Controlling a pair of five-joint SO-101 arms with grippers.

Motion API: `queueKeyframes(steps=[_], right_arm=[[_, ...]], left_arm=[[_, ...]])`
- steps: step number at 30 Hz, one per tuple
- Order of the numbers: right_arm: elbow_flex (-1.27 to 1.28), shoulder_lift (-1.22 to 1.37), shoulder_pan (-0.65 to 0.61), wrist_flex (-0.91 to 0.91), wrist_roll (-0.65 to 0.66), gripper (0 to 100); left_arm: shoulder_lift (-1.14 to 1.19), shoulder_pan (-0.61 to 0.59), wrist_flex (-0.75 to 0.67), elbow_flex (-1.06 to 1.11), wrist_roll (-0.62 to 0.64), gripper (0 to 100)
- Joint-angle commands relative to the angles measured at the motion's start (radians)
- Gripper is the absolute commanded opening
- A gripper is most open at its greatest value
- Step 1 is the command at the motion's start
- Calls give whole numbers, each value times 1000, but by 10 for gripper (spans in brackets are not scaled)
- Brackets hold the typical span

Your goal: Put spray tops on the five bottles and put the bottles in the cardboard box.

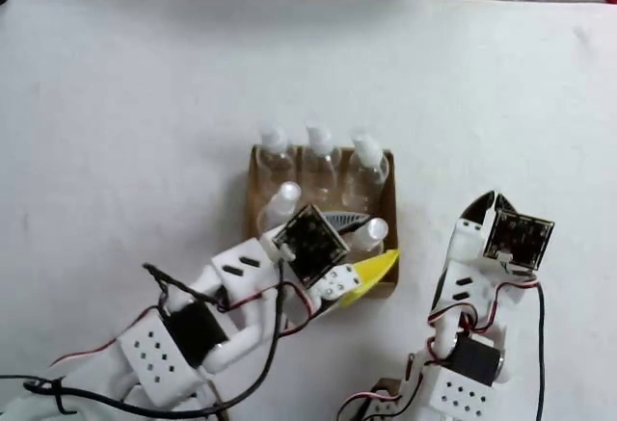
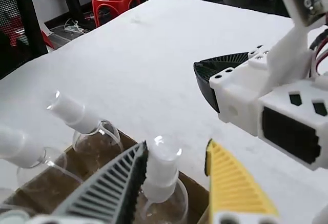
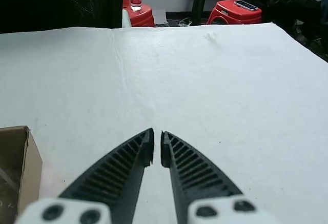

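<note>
Seemingly light, slick and thin-walled: best gripped at the stiff neck below the top (image 2: 163, 155). All five bottles (image 1: 320, 166) capped, in box (image 1: 389, 288). Left pincer (image 2: 176, 147) open astride one top; right pincer (image 3: 157, 144) closed, empty.

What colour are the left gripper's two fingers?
Left gripper: one yellow, one dark grey; left wrist view.

The right gripper (image 3: 157, 151) hangs over the white worktop (image 3: 205, 80), its black ridged jaws drawn together with a thin slit between the tips. A corner of the cardboard box (image 3: 21, 168) sits beside it. Two red stools (image 3: 234, 9) stand beyond the worktop.
</note>
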Motion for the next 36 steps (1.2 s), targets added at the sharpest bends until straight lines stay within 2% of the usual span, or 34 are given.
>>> queueKeyframes(steps=[1,6,12,15,22,25,30,34,36], right_arm=[[9,-2,-13,5,12,16],[9,-2,-18,10,12,16],[9,-2,-47,10,12,16],[9,-2,-51,10,12,16],[-23,-12,-171,-59,14,17],[-137,-12,-168,-51,14,17],[-482,-12,-170,208,14,17],[-770,-12,-177,492,14,17],[-875,-12,-177,585,14,17]], left_arm=[[-45,-90,21,-129,11,173],[-147,-153,152,-226,9,176],[-194,-168,213,-259,-3,172],[-196,-280,345,-364,-35,158],[-196,-690,575,-647,-40,54],[-205,-786,713,-746,-40,21],[-357,-831,859,-855,-41,24],[-578,-831,829,-787,-44,28],[-693,-834,799,-690,-103,28]])
